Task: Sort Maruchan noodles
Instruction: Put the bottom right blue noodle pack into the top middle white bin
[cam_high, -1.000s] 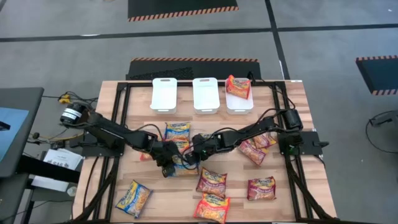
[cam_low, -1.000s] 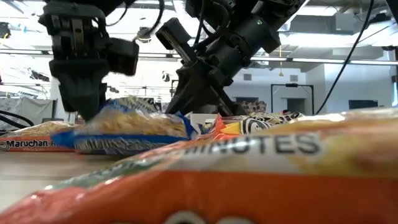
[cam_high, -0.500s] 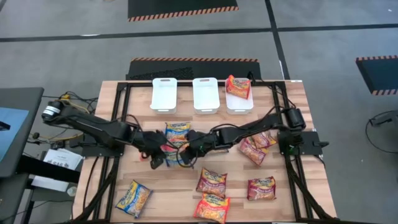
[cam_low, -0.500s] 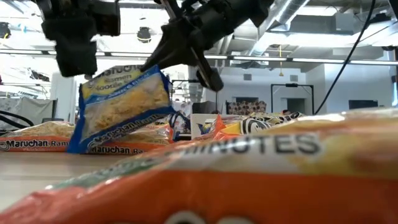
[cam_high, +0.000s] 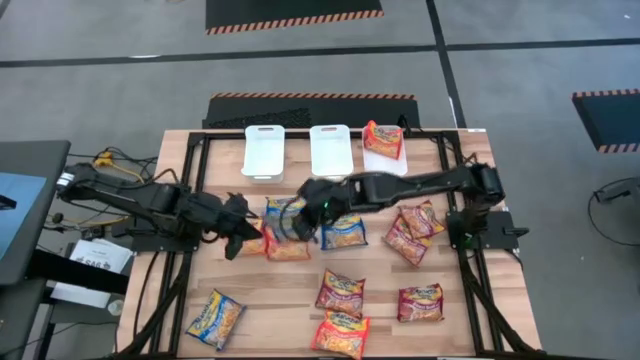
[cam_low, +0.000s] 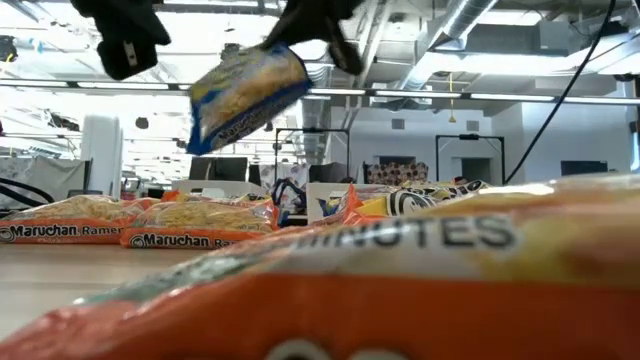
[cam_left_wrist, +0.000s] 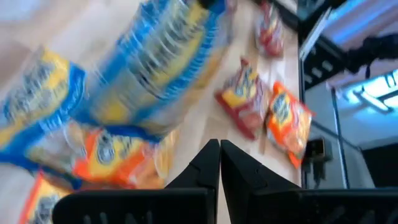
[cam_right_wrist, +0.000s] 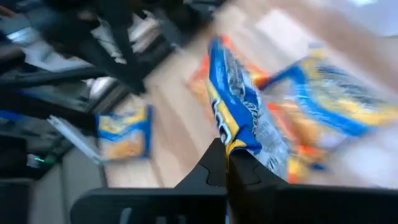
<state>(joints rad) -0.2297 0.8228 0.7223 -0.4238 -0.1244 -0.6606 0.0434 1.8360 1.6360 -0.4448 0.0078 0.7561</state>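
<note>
My right gripper (cam_low: 312, 22) is shut on a blue Maruchan packet (cam_low: 243, 95) and carries it high over the table's middle; in the high view the packet (cam_high: 292, 228) hangs below the gripper (cam_high: 306, 214). My left gripper (cam_left_wrist: 219, 163) is shut and empty, hovering left of the held packet (cam_left_wrist: 161, 68) and above the wood (cam_high: 236, 238). Several more packets, red, orange and blue, lie flat on the table, among them an orange one (cam_high: 286, 249) under the grippers. One orange packet (cam_high: 383, 138) lies in the right white bin (cam_high: 385, 170). My right gripper pinches the blue packet by an edge at one end (cam_right_wrist: 235, 147) between its two fingers, coming from above. The packet (cam_low: 243, 95) is lifted clear of the table and hangs tilted below the fingers.
Three white bins stand in a row at the far edge: the left (cam_high: 264, 152) and middle (cam_high: 330, 150) hold nothing. Packets lie scattered over the middle, right and near parts of the table (cam_high: 340, 292) (cam_high: 420, 302) (cam_high: 215, 318). An orange packet (cam_low: 400, 290) fills the low view's foreground.
My right gripper has raised the blue packet from lying on the table, first tipping one end up, then lifting it clear, and has carried it toward the far edge. My left gripper has risen off the packet and drawn back toward the table's left.
</note>
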